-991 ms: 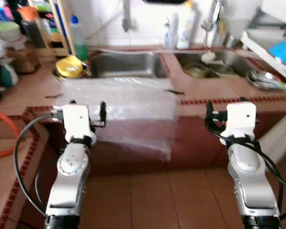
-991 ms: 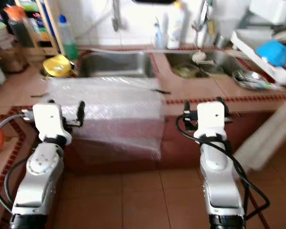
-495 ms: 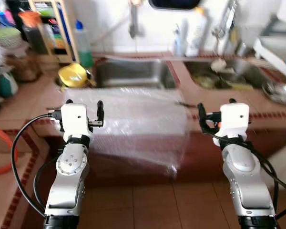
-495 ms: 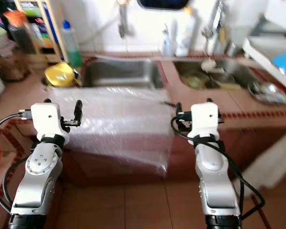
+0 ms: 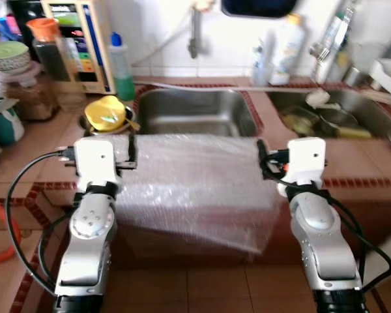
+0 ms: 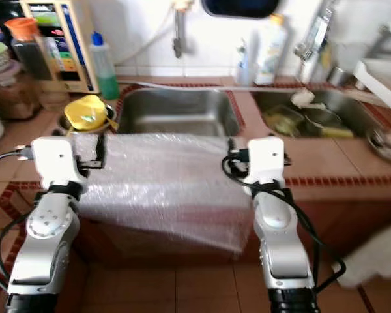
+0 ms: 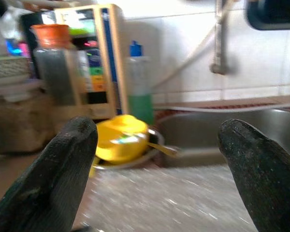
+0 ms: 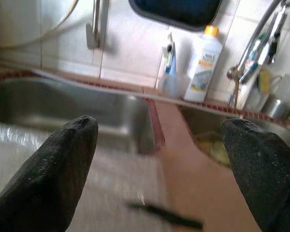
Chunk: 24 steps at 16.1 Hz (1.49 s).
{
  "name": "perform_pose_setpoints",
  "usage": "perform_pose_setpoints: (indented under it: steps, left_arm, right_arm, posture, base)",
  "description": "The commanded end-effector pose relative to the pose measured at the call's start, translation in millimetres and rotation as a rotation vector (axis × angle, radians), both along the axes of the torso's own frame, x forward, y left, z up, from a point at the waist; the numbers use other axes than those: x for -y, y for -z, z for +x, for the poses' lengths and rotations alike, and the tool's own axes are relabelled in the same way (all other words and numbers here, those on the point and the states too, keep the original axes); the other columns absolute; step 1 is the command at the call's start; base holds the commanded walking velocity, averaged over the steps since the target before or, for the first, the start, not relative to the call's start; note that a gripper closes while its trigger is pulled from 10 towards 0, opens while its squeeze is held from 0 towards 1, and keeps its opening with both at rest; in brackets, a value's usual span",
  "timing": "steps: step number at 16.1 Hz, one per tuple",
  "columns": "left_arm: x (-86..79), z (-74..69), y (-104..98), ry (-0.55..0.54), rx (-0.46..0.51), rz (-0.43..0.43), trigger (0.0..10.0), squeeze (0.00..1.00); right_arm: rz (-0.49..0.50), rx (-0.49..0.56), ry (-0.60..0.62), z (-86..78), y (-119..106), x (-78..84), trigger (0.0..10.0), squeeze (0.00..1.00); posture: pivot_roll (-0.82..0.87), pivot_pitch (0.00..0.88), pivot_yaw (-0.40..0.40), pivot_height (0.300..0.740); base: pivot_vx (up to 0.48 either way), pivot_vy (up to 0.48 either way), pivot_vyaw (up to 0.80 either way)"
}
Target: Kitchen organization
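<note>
Tiled kitchen counter with a steel sink, bubble wrap sheet draped over the counter's front edge, left gripper and right gripper held wide apart and empty, raised before the sheet's two side edges, yellow lid seen beside the sink's left rim.

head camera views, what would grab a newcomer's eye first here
A big sheet of bubble wrap lies over the counter edge in front of the left sink and hangs down the cabinet front. The left tool and right tool, both open, hover at its two sides. A yellow container sits beside the sink, on the robot's left.
</note>
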<state>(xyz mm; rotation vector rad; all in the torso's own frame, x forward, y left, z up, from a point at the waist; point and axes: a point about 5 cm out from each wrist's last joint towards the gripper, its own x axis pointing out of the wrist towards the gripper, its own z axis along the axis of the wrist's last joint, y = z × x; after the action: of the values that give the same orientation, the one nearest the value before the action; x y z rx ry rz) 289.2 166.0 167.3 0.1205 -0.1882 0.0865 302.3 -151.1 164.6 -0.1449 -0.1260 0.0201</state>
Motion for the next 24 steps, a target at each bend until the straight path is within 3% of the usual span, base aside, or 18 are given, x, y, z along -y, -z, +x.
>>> perform_pose_setpoints:
  steps: [1, 2, 3, 4, 7, 10, 20, 24]
  left_arm:
    - [-11.6, -0.5, -2, -0.056, 0.004, 0.018, 10.0, 0.00]
    - [-10.2, 1.5, -1, -0.058, 0.001, 0.021, 10.0, 0.00]
    - [-5.1, 5.7, -3, -0.050, 0.011, 0.017, 10.0, 0.00]
    - [-1.3, 7.4, -5, -0.060, 0.025, 0.010, 10.0, 0.00]
    - [7.6, 9.8, -5, -0.037, 0.026, 0.007, 10.0, 0.00]
    - [4.2, 12.5, -5, -0.036, 0.021, 0.010, 10.0, 0.00]
    - [4.1, 15.1, -4, -0.032, 0.015, 0.011, 10.0, 0.00]
    - [0.1, 14.8, -8, -0.086, 0.041, 0.042, 10.0, 0.00]
  right_arm:
    - [0.074, 0.016, -0.046, 3.4, -9, -12.2, 10.0, 0.00]
    - [0.150, -0.001, -0.087, 3.7, -10, -15.1, 10.0, 0.00]
    - [0.161, -0.007, -0.065, 5.2, -11, -14.4, 10.0, 0.00]
    - [0.072, 0.035, -0.057, 6.4, -15, -15.5, 10.0, 0.00]
    - [0.055, 0.000, -0.066, 10.9, -17, -14.0, 10.0, 0.00]
    - [0.087, 0.021, -0.078, 10.1, -19, -13.5, 10.0, 0.00]
    - [0.092, 0.030, -0.122, 7.3, -18, -20.5, 10.0, 0.00]
    - [0.095, 0.032, -0.127, 6.1, -17, -23.6, 10.0, 0.00]
  posture:
    - [0.06, 0.000, -0.025, 0.740]
    - [0.06, 0.000, -0.030, 0.740]
    - [0.06, 0.000, -0.034, 0.740]
    - [0.04, 0.000, -0.035, 0.740]
    - [0.04, 0.000, -0.042, 0.740]
    - [0.04, 0.000, -0.031, 0.740]
    - [0.04, 0.000, -0.017, 0.740]
    - [0.04, 0.000, -0.018, 0.740]
  base:
    - [0.000, 0.000, 0.00]
    - [0.000, 0.000, 0.00]
    - [0.000, 0.000, 0.00]
    - [0.000, 0.000, 0.00]
    - [0.000, 0.000, 0.00]
    - [0.000, -0.106, 0.00]
    - [0.000, -0.429, 0.00]
    - [0.000, 0.000, 0.00]
